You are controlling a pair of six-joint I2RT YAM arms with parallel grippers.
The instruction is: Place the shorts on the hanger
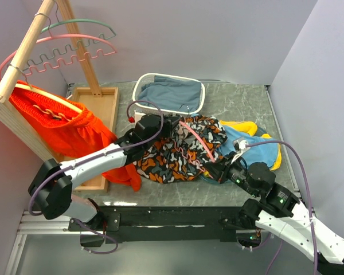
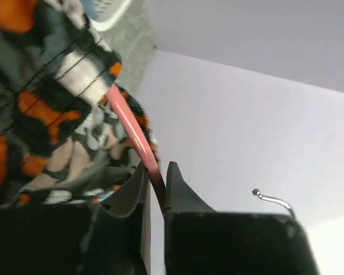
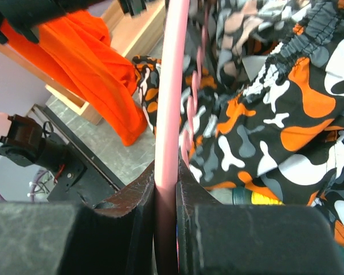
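The shorts [image 1: 172,154], black with orange, white and grey blobs, lie crumpled at the table's middle. The pink hanger [image 1: 196,140] runs slanted across them, held at both ends. My left gripper [image 1: 173,127] is at its far end; the left wrist view shows the jaws [image 2: 157,169] shut on the pink bar [image 2: 132,126], the shorts [image 2: 46,114] hanging beside it and the metal hook [image 2: 272,199] to the right. My right gripper [image 1: 215,171] is shut on the near end; in its wrist view the hanger [image 3: 171,86] stands between the jaws [image 3: 167,166] with the shorts [image 3: 286,114] draped to the right.
A white basket [image 1: 202,91] with a grey-blue garment stands at the back. A wooden rack [image 1: 23,63] on the left carries an orange garment [image 1: 63,123] and spare hangers [image 1: 74,40]. Blue and yellow clothes [image 1: 252,146] lie right of the shorts.
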